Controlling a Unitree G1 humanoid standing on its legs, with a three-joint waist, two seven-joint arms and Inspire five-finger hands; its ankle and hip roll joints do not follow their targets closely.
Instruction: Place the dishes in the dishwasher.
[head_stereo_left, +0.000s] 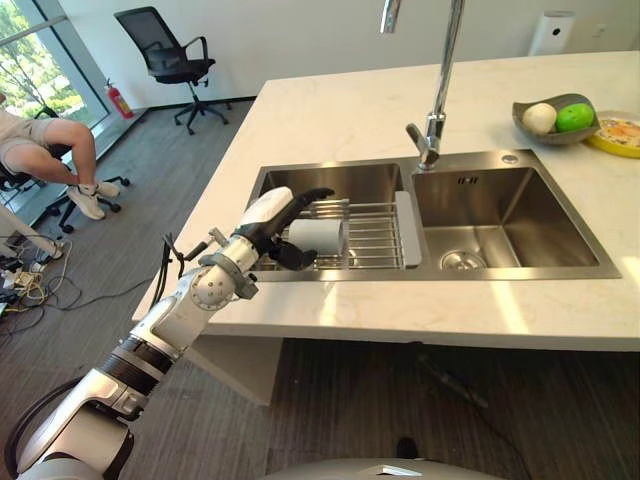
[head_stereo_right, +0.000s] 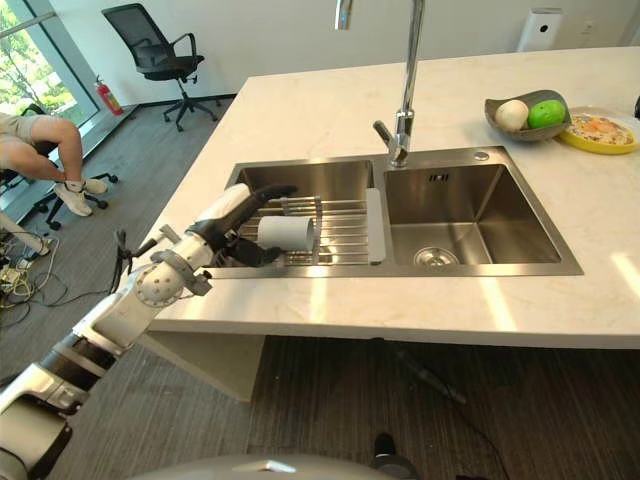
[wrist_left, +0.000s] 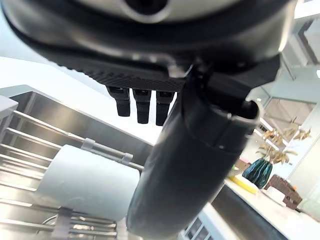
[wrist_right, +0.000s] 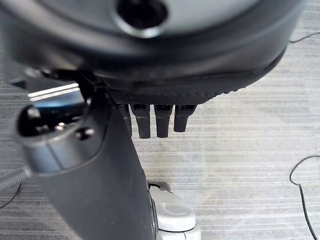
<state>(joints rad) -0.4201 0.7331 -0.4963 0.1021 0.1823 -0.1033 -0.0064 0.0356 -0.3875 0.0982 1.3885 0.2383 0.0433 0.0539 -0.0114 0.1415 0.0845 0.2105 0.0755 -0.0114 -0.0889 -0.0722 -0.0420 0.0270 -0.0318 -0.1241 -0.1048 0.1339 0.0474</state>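
A white cup (head_stereo_left: 316, 237) lies on its side on a wire rack (head_stereo_left: 377, 236) over the left basin of the steel double sink (head_stereo_left: 430, 275). My left hand (head_stereo_left: 268, 222) reaches in from the counter's left edge and is open. Its straight fingers (head_stereo_left: 312, 195) stretch over the cup's top, and the thumb (head_stereo_left: 296, 258) sits low at the cup's near side. The left wrist view has the cup (wrist_left: 85, 182) just past the thumb (wrist_left: 190, 165), with a gap between them. My right hand (wrist_right: 150, 55) hangs over the carpeted floor, fingers (wrist_right: 156, 122) straight and holding nothing.
A tall faucet (head_stereo_left: 437, 110) stands behind the sink divider. The right basin (head_stereo_left: 505, 220) holds nothing. A grey bowl (head_stereo_left: 553, 118) with fruit and a yellow plate (head_stereo_left: 618, 135) sit at the counter's far right. A person (head_stereo_left: 55, 150) sits at the left, near an office chair (head_stereo_left: 165, 55).
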